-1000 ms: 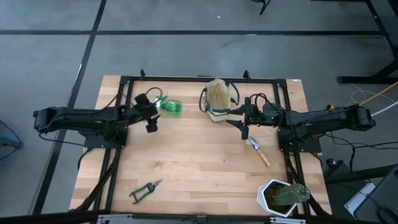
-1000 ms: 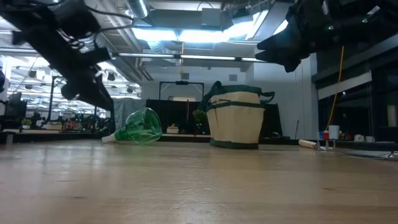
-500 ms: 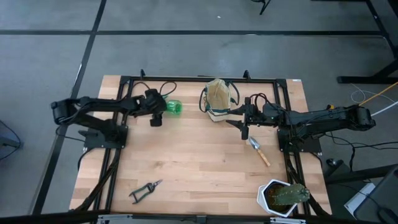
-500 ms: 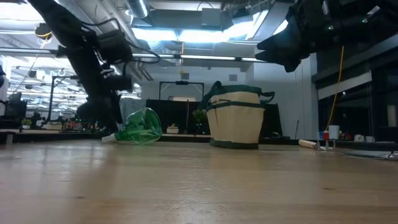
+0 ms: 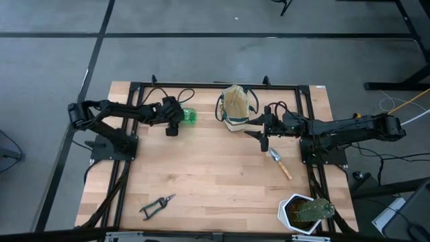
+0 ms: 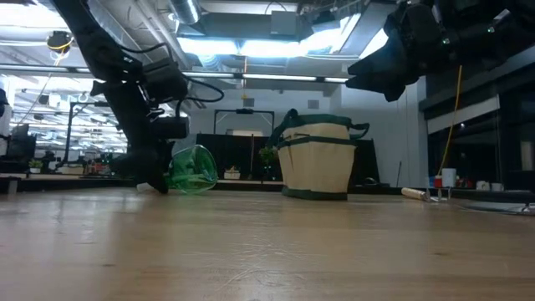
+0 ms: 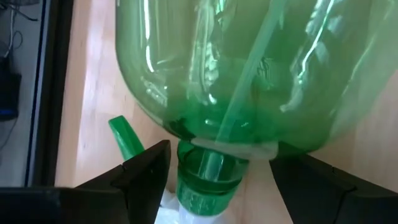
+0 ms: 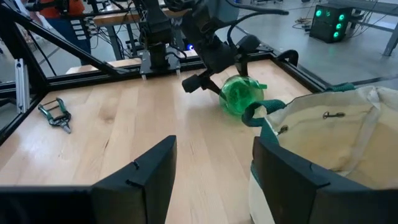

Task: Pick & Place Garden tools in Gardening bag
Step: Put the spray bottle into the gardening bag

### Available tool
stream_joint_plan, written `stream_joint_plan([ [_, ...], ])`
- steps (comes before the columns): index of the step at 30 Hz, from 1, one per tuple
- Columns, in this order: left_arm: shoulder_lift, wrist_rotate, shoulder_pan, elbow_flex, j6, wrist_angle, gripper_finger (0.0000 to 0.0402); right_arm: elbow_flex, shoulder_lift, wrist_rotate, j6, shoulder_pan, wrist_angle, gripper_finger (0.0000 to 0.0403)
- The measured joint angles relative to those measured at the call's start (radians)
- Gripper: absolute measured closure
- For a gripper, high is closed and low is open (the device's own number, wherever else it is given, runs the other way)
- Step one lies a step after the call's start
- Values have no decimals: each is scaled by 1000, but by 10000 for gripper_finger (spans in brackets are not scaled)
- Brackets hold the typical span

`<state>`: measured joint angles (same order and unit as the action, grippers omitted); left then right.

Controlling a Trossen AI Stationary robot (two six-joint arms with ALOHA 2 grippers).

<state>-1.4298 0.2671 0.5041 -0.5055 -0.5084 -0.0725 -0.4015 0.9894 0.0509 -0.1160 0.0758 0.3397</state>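
Observation:
The green spray bottle (image 5: 189,116) lies on its side on the table at the far left; it also shows in the low view (image 6: 192,170). My left gripper (image 5: 174,122) is open and low at the bottle. Its fingers stand on either side of the bottle's neck (image 7: 205,174) with a gap on each side. The tan bag (image 5: 235,107) stands upright at the far middle. My right gripper (image 5: 259,136) is open and empty, raised above the table beside the bag. The trowel (image 5: 280,163) lies at the right. The shears (image 5: 156,205) lie at the near left.
A white pot with a green plant (image 5: 306,212) stands at the near right corner. The black frame rails (image 5: 201,85) run along the far edge and both sides. Bare wood (image 5: 215,175) lies between the bottle, the bag and the shears.
My left gripper has gone toward the table's right and far edge and down to the spray bottle, so that its open fingers now flank the bottle's neck. The bottle lies where it was. My right arm has kept still.

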Motion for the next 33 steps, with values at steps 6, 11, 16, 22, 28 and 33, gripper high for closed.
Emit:
stream_joint_plan([
  [6,-9,1,0,0,17,4,181,0,0,0,0,0,0,188],
  [11,-9,9,0,2,53,-1,255,0,0,0,0,0,-4,188],
  [16,-9,15,-1,3,109,4,255,0,0,-1,0,0,-8,188],
  [22,-8,32,-47,5,121,89,255,0,6,-2,0,0,-7,188],
  [28,-1,56,-107,5,132,223,255,0,26,-3,0,0,-7,188],
  [33,19,56,-147,4,154,375,255,0,47,-3,0,0,-7,188],
])
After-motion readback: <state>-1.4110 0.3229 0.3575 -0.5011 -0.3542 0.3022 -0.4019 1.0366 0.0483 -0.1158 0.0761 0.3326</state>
